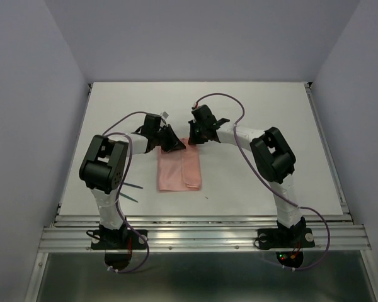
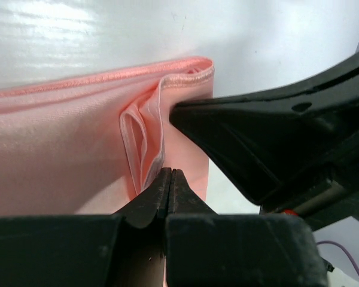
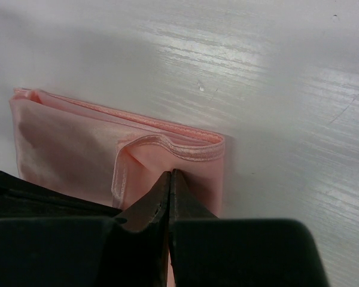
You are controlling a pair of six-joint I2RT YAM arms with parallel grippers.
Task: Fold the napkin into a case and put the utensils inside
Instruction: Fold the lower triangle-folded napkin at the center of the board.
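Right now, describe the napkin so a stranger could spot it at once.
On the white table, look between the left arm and the right arm. The napkin lies there, folded into a narrow rectangle, its far edge under both arms' fingers; it is the only salmon-pink thing.

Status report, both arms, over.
Left tool shut on napkin fold. Right tool shut on its top flap. Utensils outside, left of napkin. Tools close together.

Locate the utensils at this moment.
In the top external view, the utensils lie on the table's near-left part, just right of the left arm, left of the napkin and apart from it.
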